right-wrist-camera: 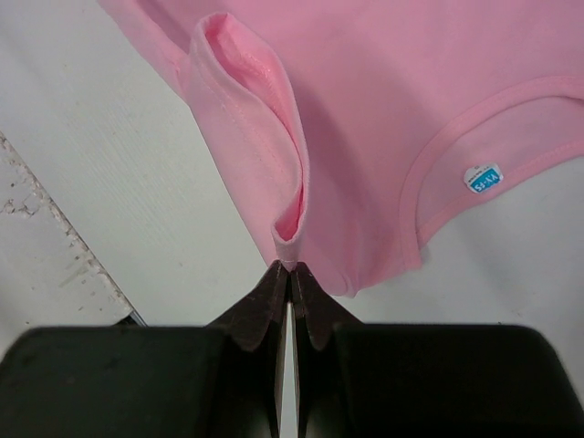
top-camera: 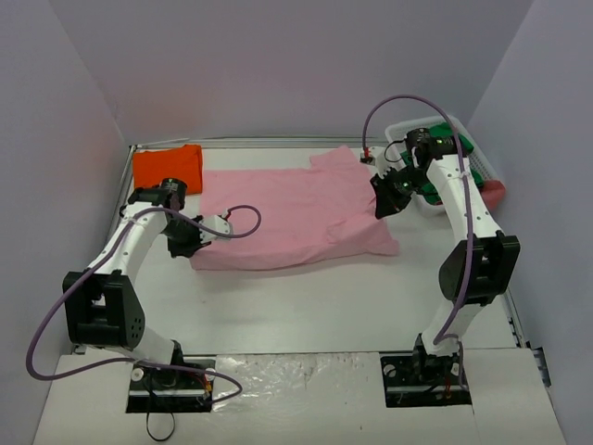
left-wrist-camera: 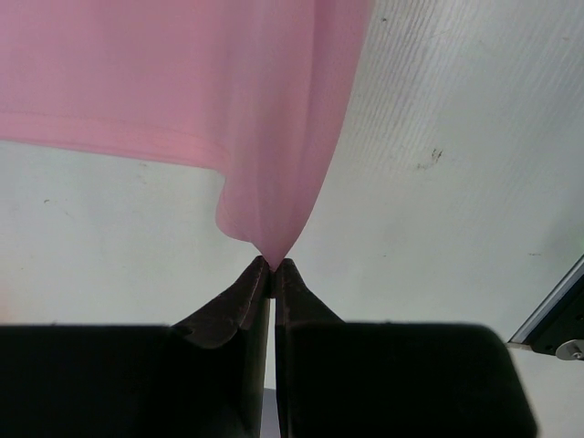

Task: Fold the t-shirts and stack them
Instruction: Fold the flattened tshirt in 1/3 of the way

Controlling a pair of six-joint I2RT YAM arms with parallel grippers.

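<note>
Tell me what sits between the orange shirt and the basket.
The pink t-shirt, spread flat, with the right gripper shut on its edge by the basket; top view shows it.

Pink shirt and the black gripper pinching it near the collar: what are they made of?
The pink t-shirt looks like soft knit cloth, probably cotton: matte, with a stitched hem and a floppy fold where it is pinched. The right gripper looks like hard black plastic or rubber, dull and smooth; I cannot tell which.
</note>
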